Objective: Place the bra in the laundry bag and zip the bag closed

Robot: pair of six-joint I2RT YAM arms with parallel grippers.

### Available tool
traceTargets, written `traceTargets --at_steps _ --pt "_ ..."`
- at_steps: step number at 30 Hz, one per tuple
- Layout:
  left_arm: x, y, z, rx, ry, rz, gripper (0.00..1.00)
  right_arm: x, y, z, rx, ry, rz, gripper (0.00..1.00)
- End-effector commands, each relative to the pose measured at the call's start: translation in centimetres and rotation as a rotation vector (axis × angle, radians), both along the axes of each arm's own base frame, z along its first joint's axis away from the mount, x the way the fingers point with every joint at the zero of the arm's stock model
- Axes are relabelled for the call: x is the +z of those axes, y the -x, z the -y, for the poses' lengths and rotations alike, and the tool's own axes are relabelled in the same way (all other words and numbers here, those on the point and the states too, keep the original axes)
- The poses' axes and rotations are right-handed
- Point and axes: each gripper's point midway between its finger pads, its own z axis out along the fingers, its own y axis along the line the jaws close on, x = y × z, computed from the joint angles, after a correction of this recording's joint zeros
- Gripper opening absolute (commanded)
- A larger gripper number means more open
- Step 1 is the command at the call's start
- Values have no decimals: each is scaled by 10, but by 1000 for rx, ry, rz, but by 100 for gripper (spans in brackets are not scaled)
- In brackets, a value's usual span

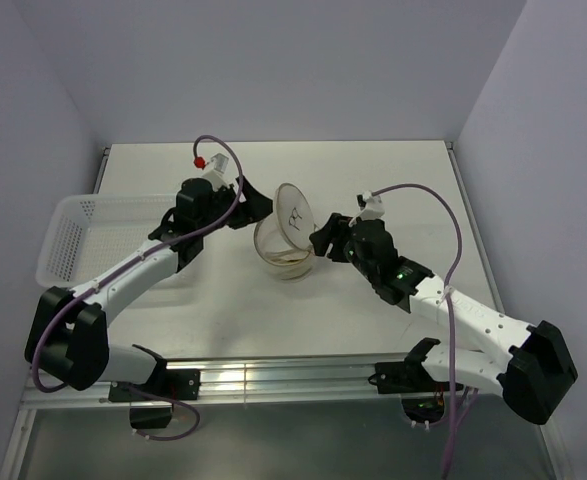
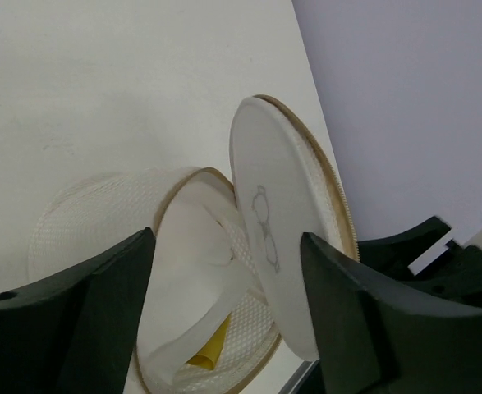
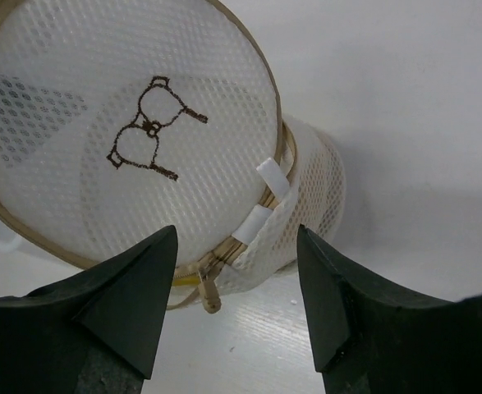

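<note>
Fingers (image 3: 126, 304) apart, my right hand (image 3: 236, 236) has the zipper pull (image 3: 210, 300) of the laundry bag (image 3: 313, 182) just ahead; left hand (image 2: 226, 240) gapes too.

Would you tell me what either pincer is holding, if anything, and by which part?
Nothing is held: the left pincer and the right pincer are both open beside the raised lid of the bag.

- Laundry bag (image 1: 285, 258): centre of the table (image 1: 393, 180), its lid (image 1: 295, 213) standing up over the opening.
- Bra (image 2: 208, 353): inside the bag.
- Perforated basket (image 1: 68, 235): left of the bag, at the table's left edge.
</note>
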Motion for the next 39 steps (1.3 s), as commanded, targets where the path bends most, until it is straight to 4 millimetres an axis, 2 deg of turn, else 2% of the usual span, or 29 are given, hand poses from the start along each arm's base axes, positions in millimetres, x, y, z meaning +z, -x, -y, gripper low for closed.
traceTargets --at_steps 1,5,7,8,10,12,14,19,20,23,25,29,31,34,39 --pt "11 -9 -10 51 -41 10 80 5 -7 3 -85 -152 -6 68" --pt "3 -7 -29 138 -75 -15 87 4 -7 -11 -52 -229 -26 69" --pt "-3 -2 -42 189 -89 -21 88 5 -8 -16 -40 -255 -21 70" --pt "-12 3 -48 209 -102 -37 88 4 -9 -16 -44 -256 -25 70" --pt "-5 9 -59 248 -95 -13 87 3 -12 -15 -56 -254 -23 70" --pt "-6 18 -71 285 -95 -6 87 3 -13 -14 -63 -254 -18 70" --pt "-8 18 -86 349 -110 -2 86 3 -14 -14 -69 -256 -21 70" --pt "-12 31 -106 397 -192 -9 83 -7 -18 -8 -108 -234 -34 71" --pt "-16 35 -105 380 -191 -15 82 -8 -19 -7 -115 -231 -35 72" --pt "-18 54 -80 242 -108 -51 80 -12 -21 -8 -119 -218 -48 72" --pt "-31 69 -61 155 -60 -110 77 -14 -22 -12 -107 -213 -59 72" --pt "-25 83 -25 29 28 -115 74 -19 -23 -16 -98 -209 -80 66" --pt "-28 86 -13 -4 25 -124 74 -19 -23 -16 -98 -212 -81 64" --pt "-31 83 -6 -7 17 -129 72 -18 -22 -16 -95 -215 -72 60" --pt "-31 80 3 -14 38 -123 61 -22 -21 -14 -95 -203 -76 54"
